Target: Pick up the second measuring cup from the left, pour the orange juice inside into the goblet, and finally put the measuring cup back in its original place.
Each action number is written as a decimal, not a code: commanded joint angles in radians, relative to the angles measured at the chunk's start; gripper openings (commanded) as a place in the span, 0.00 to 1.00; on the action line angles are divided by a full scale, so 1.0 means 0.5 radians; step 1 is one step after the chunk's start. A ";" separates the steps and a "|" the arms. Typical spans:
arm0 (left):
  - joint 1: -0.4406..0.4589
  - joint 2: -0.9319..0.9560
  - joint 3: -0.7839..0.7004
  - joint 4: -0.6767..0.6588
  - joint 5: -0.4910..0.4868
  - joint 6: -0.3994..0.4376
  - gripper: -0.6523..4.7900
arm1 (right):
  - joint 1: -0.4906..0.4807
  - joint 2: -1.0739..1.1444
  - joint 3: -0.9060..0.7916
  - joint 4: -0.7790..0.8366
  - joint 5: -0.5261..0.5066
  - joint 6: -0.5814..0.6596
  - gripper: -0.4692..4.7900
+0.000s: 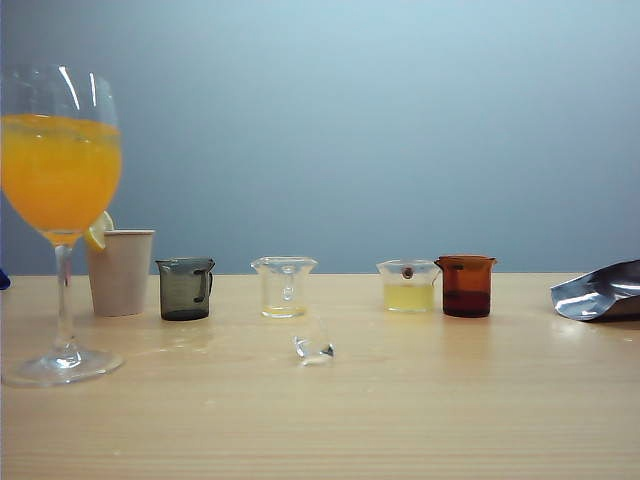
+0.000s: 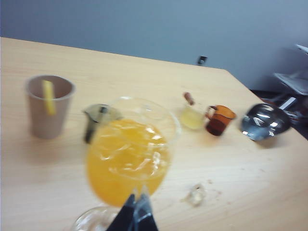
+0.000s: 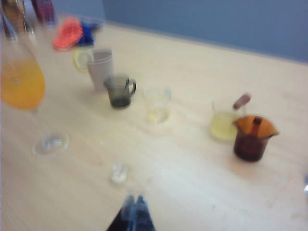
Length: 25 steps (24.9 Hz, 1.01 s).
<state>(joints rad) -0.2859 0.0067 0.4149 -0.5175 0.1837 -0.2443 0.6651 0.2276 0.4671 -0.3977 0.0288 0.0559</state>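
The second measuring cup (image 1: 285,288), small and clear, stands upright in the row of cups with only a pale trace at its bottom; the right wrist view shows it too (image 3: 157,103). The orange juice (image 1: 60,175) fills the bowl of the tall goblet (image 1: 64,290) at the far left. My left gripper (image 2: 137,199) is shut and empty, raised just in front of the goblet (image 2: 130,159), which hides the clear cup in that view. My right gripper (image 3: 134,199) is nearly shut, raised above the table well short of the cups. Neither gripper shows in the exterior view.
A beige paper cup (image 1: 121,272) with a lemon slice and a dark-grey cup (image 1: 186,288) stand left of the clear cup. To its right are a pale-yellow cup (image 1: 408,286) and an amber cup (image 1: 466,286). A silver pouch (image 1: 600,292) lies far right, a small clear lump (image 1: 314,348) in front of the clear cup.
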 commanded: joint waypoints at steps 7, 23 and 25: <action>-0.006 -0.010 -0.455 0.517 -0.069 0.002 0.11 | -0.004 -0.397 -0.358 0.083 0.050 0.151 0.08; -0.006 -0.010 -0.812 0.854 -0.206 -0.004 0.11 | -0.003 -0.425 -0.911 0.461 0.124 0.259 0.08; -0.006 -0.010 -0.812 0.770 -0.202 0.009 0.11 | -0.003 -0.433 -0.932 0.460 0.121 0.288 0.08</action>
<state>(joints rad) -0.2901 0.0013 0.0067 -0.0952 0.0769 -0.2440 0.6628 0.0162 0.0090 -0.1822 0.0868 0.1741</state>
